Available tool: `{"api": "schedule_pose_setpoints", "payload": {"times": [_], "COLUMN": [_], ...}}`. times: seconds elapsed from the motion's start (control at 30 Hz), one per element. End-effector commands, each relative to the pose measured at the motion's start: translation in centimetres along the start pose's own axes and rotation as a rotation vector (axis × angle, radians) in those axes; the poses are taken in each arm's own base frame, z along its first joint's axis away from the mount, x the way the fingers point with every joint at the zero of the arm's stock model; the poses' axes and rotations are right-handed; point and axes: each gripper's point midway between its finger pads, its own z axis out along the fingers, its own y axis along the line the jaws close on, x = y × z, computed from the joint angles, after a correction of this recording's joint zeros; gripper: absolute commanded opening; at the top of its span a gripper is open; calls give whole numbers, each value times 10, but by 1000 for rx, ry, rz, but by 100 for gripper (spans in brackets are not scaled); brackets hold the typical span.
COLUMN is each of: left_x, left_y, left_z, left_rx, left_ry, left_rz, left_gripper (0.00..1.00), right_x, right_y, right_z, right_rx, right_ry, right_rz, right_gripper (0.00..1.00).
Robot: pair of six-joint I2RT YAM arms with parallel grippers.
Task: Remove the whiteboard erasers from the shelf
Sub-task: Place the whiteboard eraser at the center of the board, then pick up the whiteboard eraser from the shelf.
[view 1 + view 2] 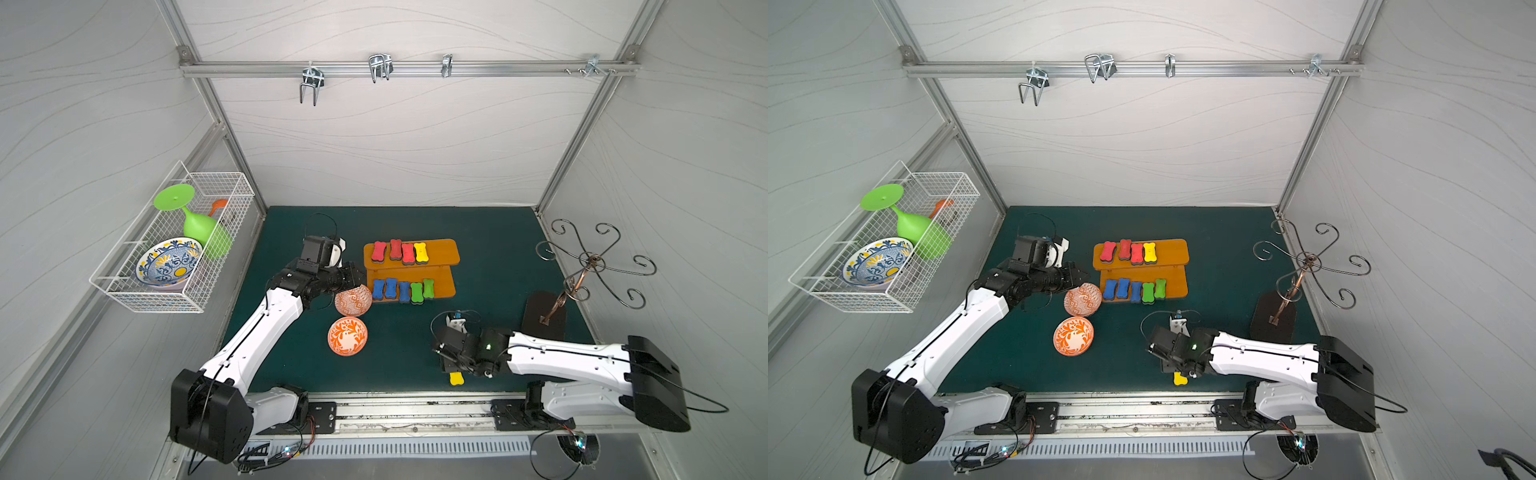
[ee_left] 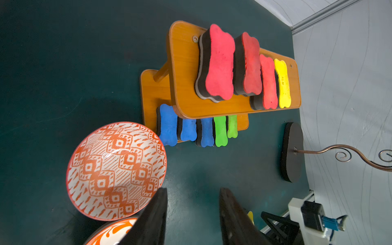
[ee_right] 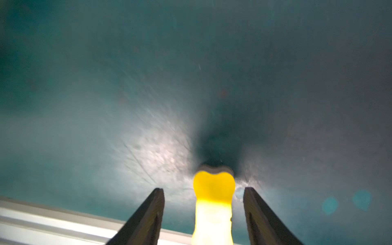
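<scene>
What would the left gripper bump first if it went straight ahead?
Probably the blue erasers low on the shelf; the left gripper points at them, the patterned bowl just beside its line. Height is unclear.

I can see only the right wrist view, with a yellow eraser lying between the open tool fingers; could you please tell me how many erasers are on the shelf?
Observer: Nine are on the shelf: three red erasers and a yellow one on the upper board, three blue and two green on the lower.
Operator: Thank you. Where is the left tool?
Observer: The left tool is open and empty, beside the shelf's end and close to a patterned bowl.
Operator: Is anything near my eraser?
Observer: Nothing touches the loose yellow eraser; a second bowl sits well apart from it.
</scene>
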Motion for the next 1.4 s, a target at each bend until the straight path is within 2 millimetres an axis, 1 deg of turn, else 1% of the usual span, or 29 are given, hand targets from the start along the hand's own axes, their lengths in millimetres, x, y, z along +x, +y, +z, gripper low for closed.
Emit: {"api": "schedule_pose_setpoints", "payload": {"times": [0.0, 0.1, 0.17, 0.27, 0.33, 0.43, 0.5, 0.6, 0.73, 0.83, 1.0, 1.17, 1.3, 1.37], "left_x": [-28, -38, -45, -50, -48, -46, -48, -48, -32, -29, -27, -27, -22, -21], "left_y": [-17, -16, -14, -12, -9, -1, 5, 9, 14, 19, 18, 17, 23, 22], "left_z": [-10, -9, -6, -2, 0, -1, -4, -3, -3, -8, -1, 3, 7, 8], "left_rx": [4, -20, -39, -62, -69, -110, -150, -169, -172, -179, -167, -156, -174, -166], "left_ry": [-74, -99, -112, -112, -102, -102, -112, -101, -53, -67, -44, -36, -19, -14], "left_rz": [24, 40, 44, 40, 31, 42, 60, 69, 60, 68, 70, 65, 52, 51], "left_gripper": [43, 43, 43, 43, 43, 43, 43, 43, 44, 45, 45, 45, 45, 45], "right_x": [-30, -55, -69, -91, -105, -124, -140, -166, -200, -226, -261, -279, -284, -286], "right_y": [4, 11, 16, 17, 16, 15, 14, 17, 26, 32, 36, 40, 36, 37], "right_z": [-17, -28, -35, -46, -52, -58, -63, -74, -84, -83, -70, -50, -27, -22], "right_rx": [-32, -74, -102, -120, -126, -128, -136, -168, -177, -195, -182, -153, -128, -132], "right_ry": [-48, -81, -103, -135, -149, -163, -175, -201, -247, -268, -283, -270, -236, -231], "right_rz": [-74, -90, -103, -113, -118, -137, -140, -140, -173, -174, -180, -198, -191, -189], "right_gripper": [66, 66, 67, 67, 67, 67, 67, 67, 68, 68, 67, 68, 68, 68]}}
